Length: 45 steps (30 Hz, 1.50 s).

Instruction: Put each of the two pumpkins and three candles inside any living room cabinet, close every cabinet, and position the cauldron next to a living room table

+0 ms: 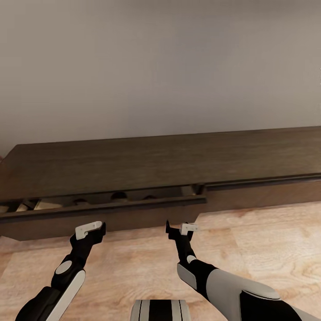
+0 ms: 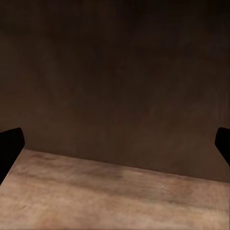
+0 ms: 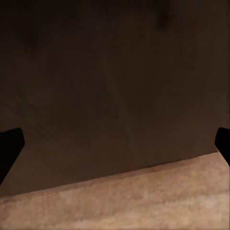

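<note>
1. The cabinet [image 1: 169, 165] was a long, low, dark brown wood unit that stood against a plain pale wall [image 1: 156, 67] and ran across the whole head view.
2. Its left drawer [image 1: 107, 214] was pulled out a little, so a narrow gap showed between the drawer front and the cabinet's top edge.
3. In that gap a few rounded dark shapes and some pale patches near the left end could be seen, but they were too hidden to name.
4. The right drawer front [image 1: 263, 194] sat further back than the left one, with only a thin dark line under the cabinet top.
5. The left gripper [image 1: 91, 230] was held low over the wood floor [image 1: 267, 249], just in front of the left drawer front, near that drawer's middle.
6. Its fingers [image 2: 8, 146] stood wide apart at the two sides of the left wrist view, with nothing between them, facing the dark drawer front [image 2: 115, 86] above the floor.
7. The right gripper [image 1: 182, 229] was just in front of the right end of the same drawer, close to its corner.
8. Its fingers [image 3: 9, 146] were likewise spread wide and held nothing, pointing at dark wood [image 3: 115, 86] with a strip of floor below.
9. Whether either gripper touched the drawer front could not be told.
</note>
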Motion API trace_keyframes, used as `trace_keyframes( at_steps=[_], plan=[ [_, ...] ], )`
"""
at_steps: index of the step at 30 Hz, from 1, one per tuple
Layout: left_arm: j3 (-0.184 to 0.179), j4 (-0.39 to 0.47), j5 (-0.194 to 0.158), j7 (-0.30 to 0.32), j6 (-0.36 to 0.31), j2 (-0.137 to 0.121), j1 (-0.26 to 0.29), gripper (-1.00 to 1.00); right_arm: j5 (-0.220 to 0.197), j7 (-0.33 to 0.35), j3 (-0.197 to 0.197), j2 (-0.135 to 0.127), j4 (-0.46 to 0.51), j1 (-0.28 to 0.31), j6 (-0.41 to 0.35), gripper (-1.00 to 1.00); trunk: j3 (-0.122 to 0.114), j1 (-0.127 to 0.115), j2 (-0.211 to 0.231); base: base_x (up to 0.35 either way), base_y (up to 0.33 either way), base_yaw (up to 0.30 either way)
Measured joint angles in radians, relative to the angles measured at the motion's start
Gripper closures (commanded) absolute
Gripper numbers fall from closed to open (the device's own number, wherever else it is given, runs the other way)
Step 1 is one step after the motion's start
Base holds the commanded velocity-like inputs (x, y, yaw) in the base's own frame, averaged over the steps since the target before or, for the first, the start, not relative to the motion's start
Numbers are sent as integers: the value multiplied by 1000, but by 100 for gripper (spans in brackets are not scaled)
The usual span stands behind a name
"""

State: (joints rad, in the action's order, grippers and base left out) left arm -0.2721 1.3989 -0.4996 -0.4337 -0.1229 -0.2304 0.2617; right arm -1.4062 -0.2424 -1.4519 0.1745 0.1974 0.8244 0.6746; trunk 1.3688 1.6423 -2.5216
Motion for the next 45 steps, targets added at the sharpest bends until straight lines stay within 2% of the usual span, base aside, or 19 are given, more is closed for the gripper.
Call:
trace_keyframes(
  at_steps=[32, 45],
  plan=[
    [1, 0, 0, -2, 0, 0, 0, -100, 6, -2, -5, 0, 0, -1, -1, -100, 0, 0, 0, 134, 0, 0],
    [2, 11, 0, -2, -1, 0, 0, -100, 0, 0, 0, 0, 0, 0, -1, -100, 0, 1, 0, -259, 0, 0]
  ],
)
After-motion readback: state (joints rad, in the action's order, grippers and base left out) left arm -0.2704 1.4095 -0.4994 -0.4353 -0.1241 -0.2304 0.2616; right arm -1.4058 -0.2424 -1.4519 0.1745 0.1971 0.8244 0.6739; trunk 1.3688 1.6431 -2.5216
